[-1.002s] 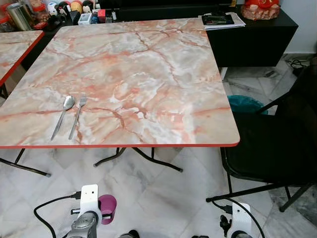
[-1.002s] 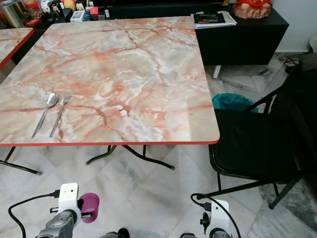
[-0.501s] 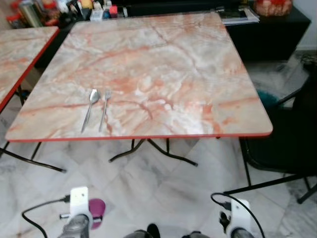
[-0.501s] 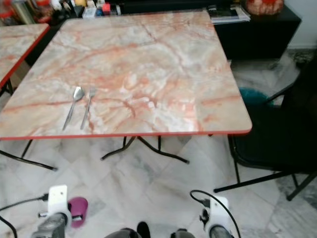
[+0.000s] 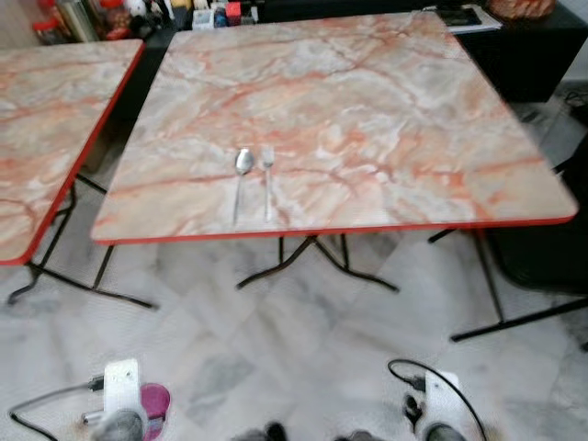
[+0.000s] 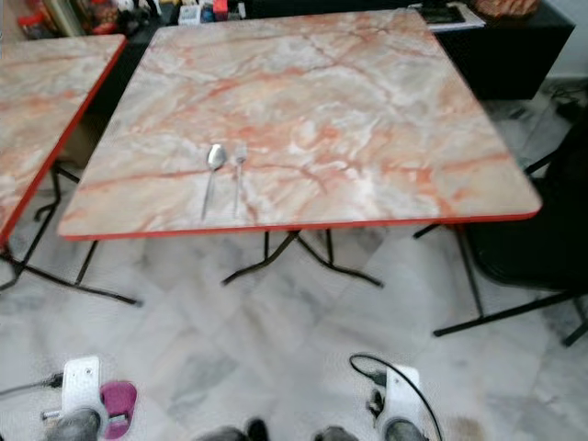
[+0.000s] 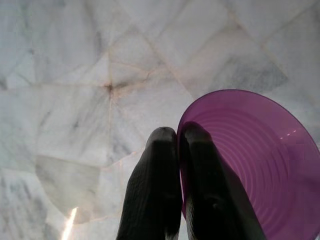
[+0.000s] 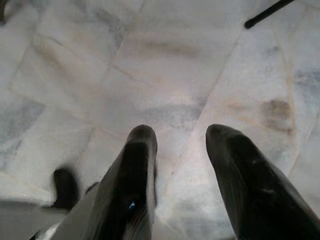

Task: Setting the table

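Observation:
A purple plastic cup (image 7: 260, 165) hangs high above the floor, its rim pinched between the two black fingers (image 7: 160, 185) of my left gripper (image 7: 178, 134). The same cup (image 5: 153, 402) shows beside my left wrist at the bottom left of the eye views. My right gripper (image 8: 181, 134) hangs open over the marble floor with nothing between its fingers. On the marble-patterned table (image 5: 386, 110) ahead, a spoon (image 5: 241, 175) and a fork (image 5: 267, 176) lie side by side near the front edge, left of centre.
A second marble table (image 5: 46, 119) stands to the left. A black chair (image 6: 542, 239) sits at the right of the main table. A dark sideboard (image 5: 524, 50) with small items runs behind. The table's folding legs (image 5: 312, 262) cross underneath.
The whole view has shifted rightward and back, so the camera moved left: more of the second table has come into sight and the chair slid toward the edge. The cup stays in my left gripper.

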You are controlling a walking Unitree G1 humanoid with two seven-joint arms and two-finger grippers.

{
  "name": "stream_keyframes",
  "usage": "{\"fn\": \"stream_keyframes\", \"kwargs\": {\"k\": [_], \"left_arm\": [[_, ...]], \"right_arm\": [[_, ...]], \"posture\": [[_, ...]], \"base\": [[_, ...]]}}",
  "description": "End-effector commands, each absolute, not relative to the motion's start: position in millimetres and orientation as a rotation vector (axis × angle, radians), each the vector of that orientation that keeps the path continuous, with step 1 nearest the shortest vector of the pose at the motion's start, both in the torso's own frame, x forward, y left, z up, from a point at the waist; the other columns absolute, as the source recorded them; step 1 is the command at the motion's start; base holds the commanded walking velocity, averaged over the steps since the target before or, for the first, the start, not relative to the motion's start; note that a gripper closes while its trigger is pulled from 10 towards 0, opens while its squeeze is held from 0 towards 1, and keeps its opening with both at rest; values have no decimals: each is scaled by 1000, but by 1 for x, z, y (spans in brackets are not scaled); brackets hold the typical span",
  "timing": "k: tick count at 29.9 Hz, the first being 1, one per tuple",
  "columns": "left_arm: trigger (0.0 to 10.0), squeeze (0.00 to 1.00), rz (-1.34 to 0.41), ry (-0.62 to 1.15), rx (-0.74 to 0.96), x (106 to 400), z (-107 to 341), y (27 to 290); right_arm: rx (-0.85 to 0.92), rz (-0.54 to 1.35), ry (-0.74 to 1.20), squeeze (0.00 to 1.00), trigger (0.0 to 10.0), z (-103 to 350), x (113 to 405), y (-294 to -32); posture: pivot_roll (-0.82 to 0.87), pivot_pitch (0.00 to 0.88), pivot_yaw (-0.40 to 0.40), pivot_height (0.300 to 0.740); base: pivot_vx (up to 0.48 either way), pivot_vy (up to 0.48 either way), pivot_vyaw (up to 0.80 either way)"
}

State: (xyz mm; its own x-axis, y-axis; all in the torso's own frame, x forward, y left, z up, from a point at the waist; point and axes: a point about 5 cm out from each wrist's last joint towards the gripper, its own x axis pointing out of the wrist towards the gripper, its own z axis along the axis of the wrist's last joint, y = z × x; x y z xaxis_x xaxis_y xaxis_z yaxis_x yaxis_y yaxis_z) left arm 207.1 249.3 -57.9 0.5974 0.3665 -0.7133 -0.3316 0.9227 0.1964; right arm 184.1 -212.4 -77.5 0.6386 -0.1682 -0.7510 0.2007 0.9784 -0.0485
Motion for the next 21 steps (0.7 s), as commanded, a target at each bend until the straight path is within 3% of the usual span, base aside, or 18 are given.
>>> {"fn": "stream_keyframes", "kwargs": {"k": [1,21], "left_arm": [[10000,0,435,845,48,204,-57,257],[10000,0,446,863,72,196,-60,261]], "right_arm": [[51,-199,860,0,10000,-79,182,-206],[55,-202,871,0,10000,-82,177,-204]], "posture": [[-59,163,61,740],[-59,99,70,740]], "base": [[0,480,0],[0,480,0]]}}
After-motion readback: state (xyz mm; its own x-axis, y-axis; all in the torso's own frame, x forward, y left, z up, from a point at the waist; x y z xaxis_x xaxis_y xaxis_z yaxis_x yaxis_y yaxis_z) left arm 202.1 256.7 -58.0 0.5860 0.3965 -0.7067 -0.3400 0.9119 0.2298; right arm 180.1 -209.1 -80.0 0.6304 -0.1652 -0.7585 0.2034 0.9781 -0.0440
